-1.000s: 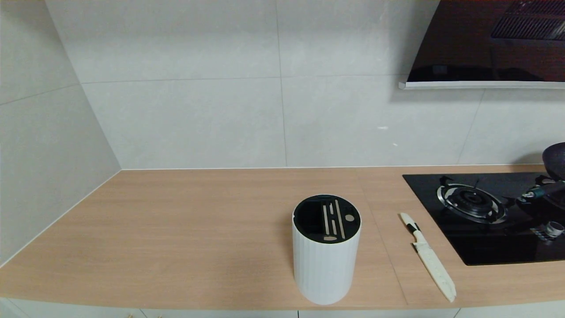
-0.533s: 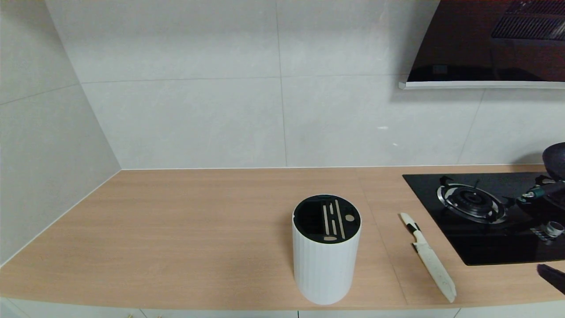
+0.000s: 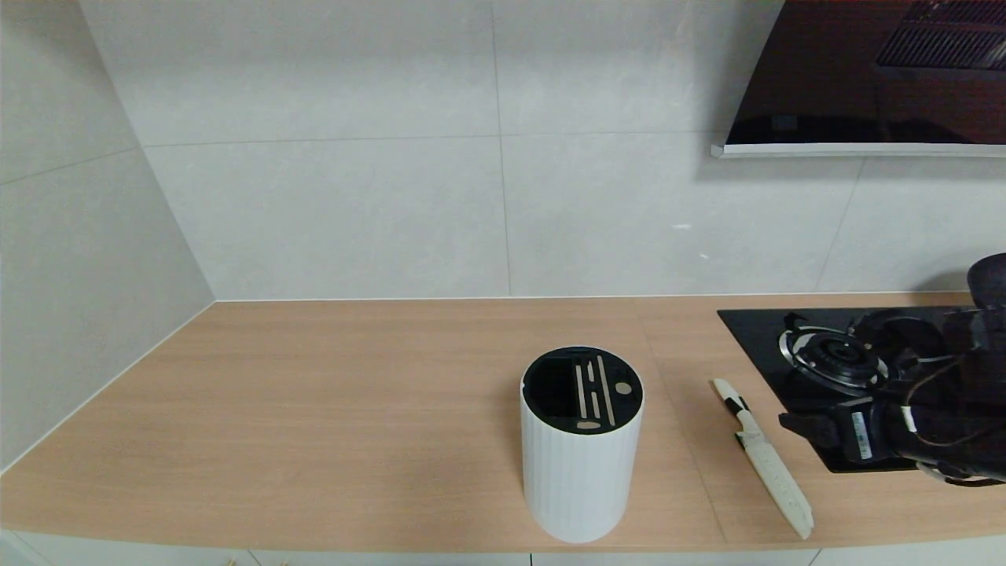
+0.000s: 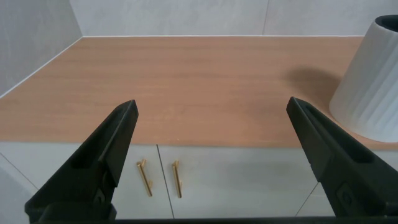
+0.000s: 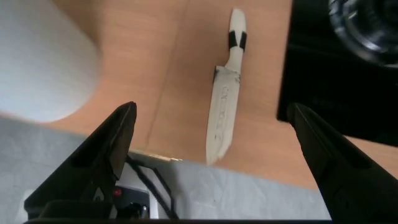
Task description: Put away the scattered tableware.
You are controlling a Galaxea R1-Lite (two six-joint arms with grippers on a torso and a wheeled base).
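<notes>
right end effector spread apart beside white kitchen knife lying on wooden surface | left end effector apart | white ribbed cylindrical holder upright

Head cam sits high: we look forward and down across the counter to the tiled wall, at mid range. Left wrist cam is low, off the counter's front edge, facing the wall; it shares the white holder with head. Right wrist cam looks down at a slant, close over the knife; it shares knife, holder and hob with head.
</notes>
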